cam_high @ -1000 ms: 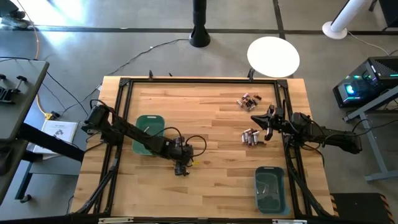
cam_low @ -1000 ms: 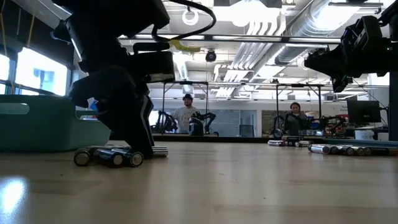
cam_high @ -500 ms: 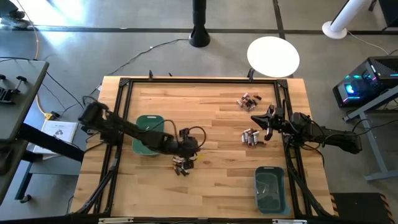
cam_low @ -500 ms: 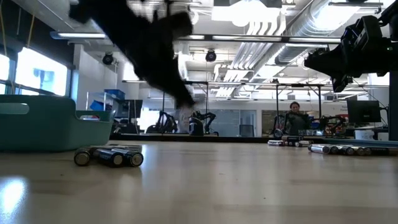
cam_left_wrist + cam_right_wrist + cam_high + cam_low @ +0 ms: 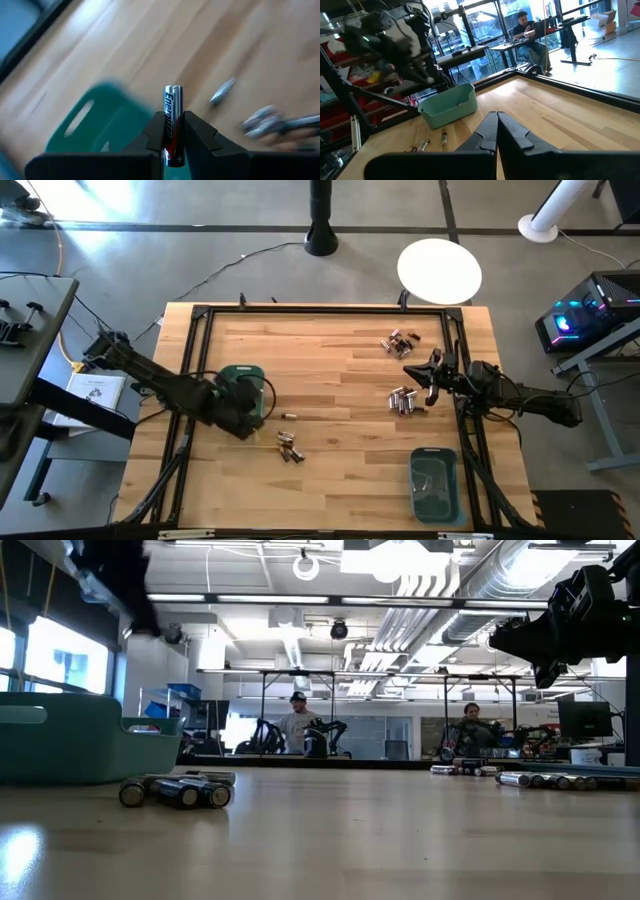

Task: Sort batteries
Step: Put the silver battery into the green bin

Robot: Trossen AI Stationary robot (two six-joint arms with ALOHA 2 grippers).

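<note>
— What is the left gripper (image 5: 172, 131) doing?

— It is holding one battery (image 5: 172, 112) between its two fingers. The jaws are clamped on the lower part of the battery, and the battery is standing up out of them. In the high view the left gripper (image 5: 243, 412) is hanging over the left teal bin (image 5: 243, 372), near the left edge of the table (image 5: 340, 350).

— And where are the other batteries lying?

— One small battery (image 5: 289, 415) is lying alone on the wood, just beside the left bin. A little group (image 5: 290, 447) is lying nearer to the front edge, close to the middle of the table. In the low view this same group (image 5: 176, 790) is showing in front of the bin. Another group (image 5: 402, 399) is lying toward the right edge, and one more group (image 5: 399, 340) is lying near the far right corner.

— Is the right gripper (image 5: 496, 131) working?

— No, it is waiting. Its jaws are pressed together with nothing between them. It (image 5: 433, 385) is hanging near the right edge, just beside the group of batteries there.

— Is there a second bin?

— Yes, the right teal bin (image 5: 434, 483) is standing at the front right corner of the table.

— Is anybody in the room?

— Two persons are showing far behind the table in the low view, one (image 5: 297, 723) near the middle and one (image 5: 472, 727) more to the right.
</note>
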